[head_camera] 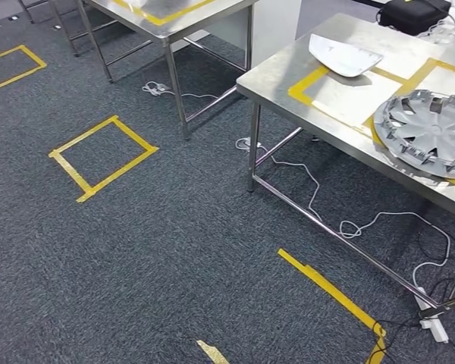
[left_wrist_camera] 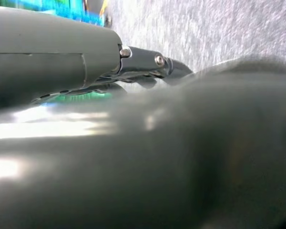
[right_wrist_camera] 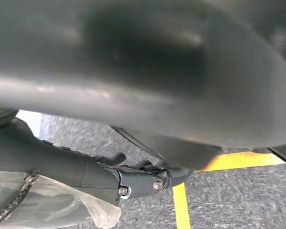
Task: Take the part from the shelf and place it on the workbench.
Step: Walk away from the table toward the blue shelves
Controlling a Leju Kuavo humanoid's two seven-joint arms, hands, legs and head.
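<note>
Head view, nearest first: grey carpet (head_camera: 174,250) runs underfoot, with a strip of yellow tape (head_camera: 328,292) at about five o'clock and white cables (head_camera: 380,227) trailing beside it. Farther out at ten o'clock a yellow tape square (head_camera: 102,158) is marked on the floor. At two to three o'clock stands the steel workbench (head_camera: 282,72), its top marked with yellow tape boxes; a silver wheel cover (head_camera: 428,130) lies across one box at the bench's near right, and a white curved panel (head_camera: 343,54) lies partly over the next box beyond it. A black bag (head_camera: 411,14) rests at the bench's far end. At twelve o'clock, farthest off, a second steel table (head_camera: 174,23) stands apart. Left wrist view shows the left hand (left_wrist_camera: 145,67) close up, its own body a broad, blurred grey shape (left_wrist_camera: 192,152), thumb and dark fingers seen along its edge. Right wrist view shows the right hand (right_wrist_camera: 141,179) close up, its own body blurred grey too (right_wrist_camera: 141,71), fingers over the carpet. Whether either hand holds a part I cannot tell.
</note>
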